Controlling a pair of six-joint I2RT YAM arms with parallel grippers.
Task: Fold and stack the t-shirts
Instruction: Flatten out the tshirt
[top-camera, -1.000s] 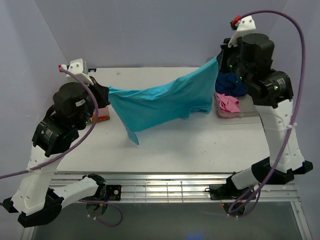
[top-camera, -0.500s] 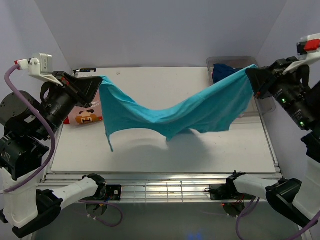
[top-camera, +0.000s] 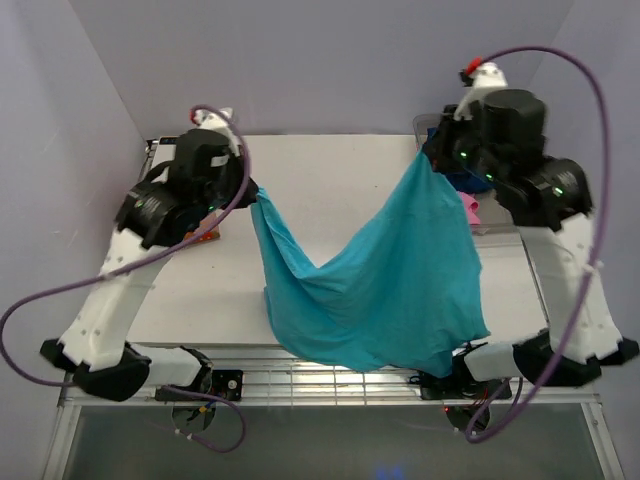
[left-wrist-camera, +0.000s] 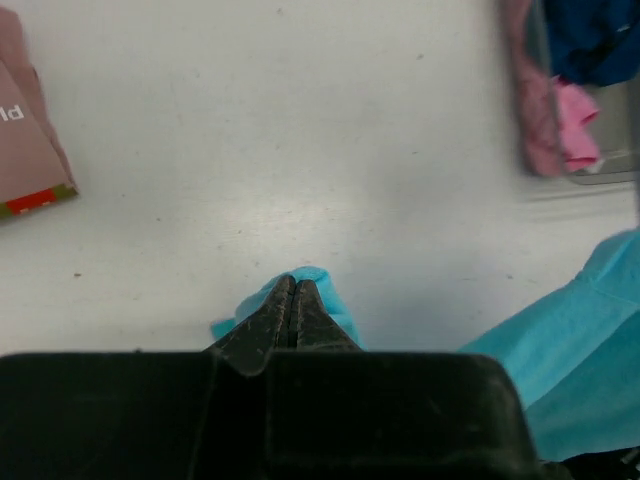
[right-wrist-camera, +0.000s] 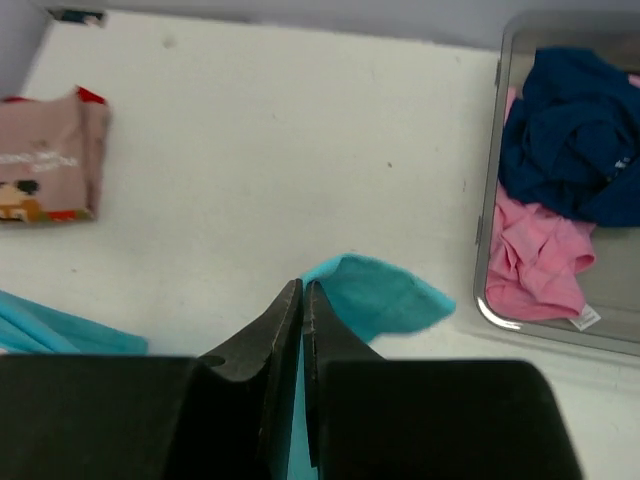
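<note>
Turquoise t-shirt (top-camera: 380, 290): hung in the air as a deep sagging sheet between the left claw (top-camera: 252, 192) and the right claw (top-camera: 430, 152), above the middle of the desk (top-camera: 330, 165); its lowest fold showed over the desk's near edge in the top view, and whether it touched the desk could not be told.
Left claw: 2 fingers pressed together, pinching a small tuft of the turquoise t-shirt at their tips; held above the desk's left half.
Right claw: 2 fingers pressed together, pinching another corner of the turquoise t-shirt, which stuck out past the tips; held above the desk's far right part, near the tub.
Salmon-pink t-shirt (right-wrist-camera: 45, 160): folded flat by the desk's left edge, white lettering and a small print showing, red showing along 1 edge.
Tub (right-wrist-camera: 489, 215): clear grey plastic, at the desk's far right corner.
Navy t-shirt (right-wrist-camera: 570, 140): crumpled in the tub's far part.
Bright pink t-shirt (right-wrist-camera: 535, 255): crumpled in the tub's near part, touching the navy one, a white tag showing at its edge.
</note>
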